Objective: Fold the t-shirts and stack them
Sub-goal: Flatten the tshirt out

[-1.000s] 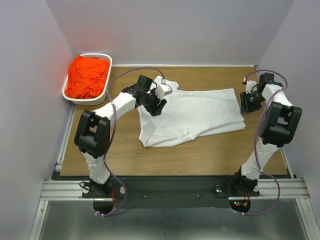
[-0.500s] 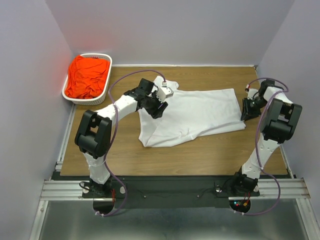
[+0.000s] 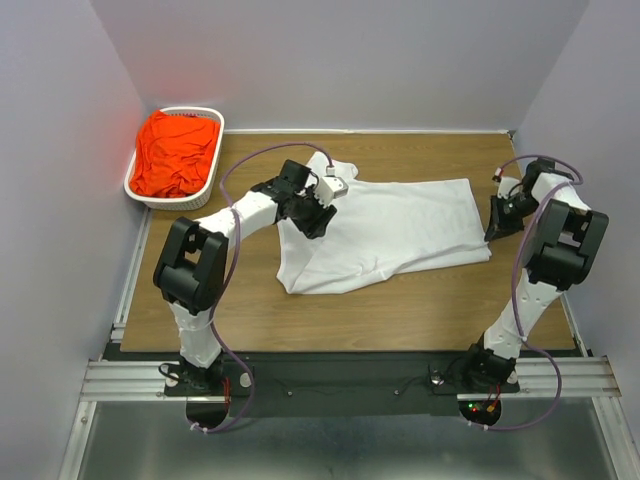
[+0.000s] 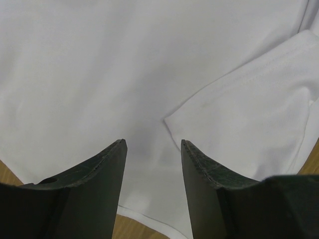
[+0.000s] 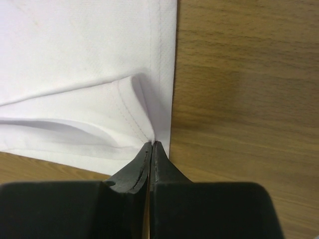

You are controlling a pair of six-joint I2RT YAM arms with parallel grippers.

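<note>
The white t-shirt (image 3: 390,225) lies spread on the wooden table, its hem to the right and its sleeves to the left. My left gripper (image 3: 318,215) hovers open and empty over its left part; the left wrist view shows the jaws (image 4: 152,142) apart above flat white cloth (image 4: 124,64) next to a folded sleeve (image 4: 249,119). My right gripper (image 3: 490,232) is at the shirt's right hem corner. In the right wrist view it (image 5: 151,143) is shut, pinching a raised fold of the white hem (image 5: 75,59). The orange-red t-shirt (image 3: 175,150) lies crumpled in the basket.
The white slotted basket (image 3: 196,109) stands at the table's far left corner. Bare wood (image 5: 249,99) runs right of the shirt's hem and along the near side of the table (image 3: 400,310). Walls close in on three sides.
My right gripper has moved in and down to the shirt's right hem corner. My left gripper has come down a little over the shirt.
</note>
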